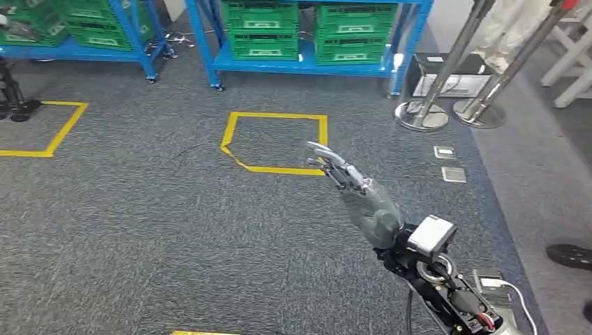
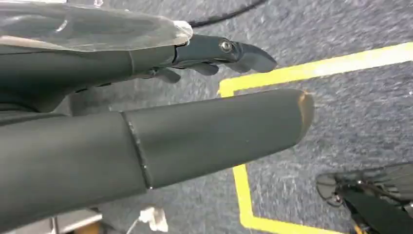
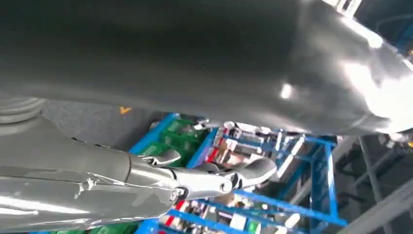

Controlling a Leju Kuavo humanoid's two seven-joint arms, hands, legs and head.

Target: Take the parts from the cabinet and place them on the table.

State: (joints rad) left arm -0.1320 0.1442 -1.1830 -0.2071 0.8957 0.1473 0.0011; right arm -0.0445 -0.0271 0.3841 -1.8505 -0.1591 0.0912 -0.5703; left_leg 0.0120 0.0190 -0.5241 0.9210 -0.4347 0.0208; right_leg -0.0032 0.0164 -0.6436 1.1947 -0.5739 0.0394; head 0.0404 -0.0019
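The blue cabinet [image 1: 300, 66] stands across the grey carpet at the far side, its lower shelf stacked with green crates [image 1: 262, 28]. My right hand [image 1: 349, 183] reaches forward over the carpet with fingers stretched out and holds nothing. In the right wrist view the same right hand [image 3: 195, 180] points toward the blue cabinet [image 3: 272, 195] and green crates [image 3: 170, 141]. My left hand [image 2: 209, 131] hangs over the carpet with straight fingers [image 2: 224, 51] and nothing in it. I cannot make out any parts inside the crates.
A yellow tape square [image 1: 276, 143] marks the carpet in front of the cabinet. Two metal stanchion bases [image 1: 422, 115] and a box [image 1: 450, 73] stand at the right. A person's shoe [image 1: 569, 255] is at the right edge. A second blue shelf [image 1: 70, 28] is far left.
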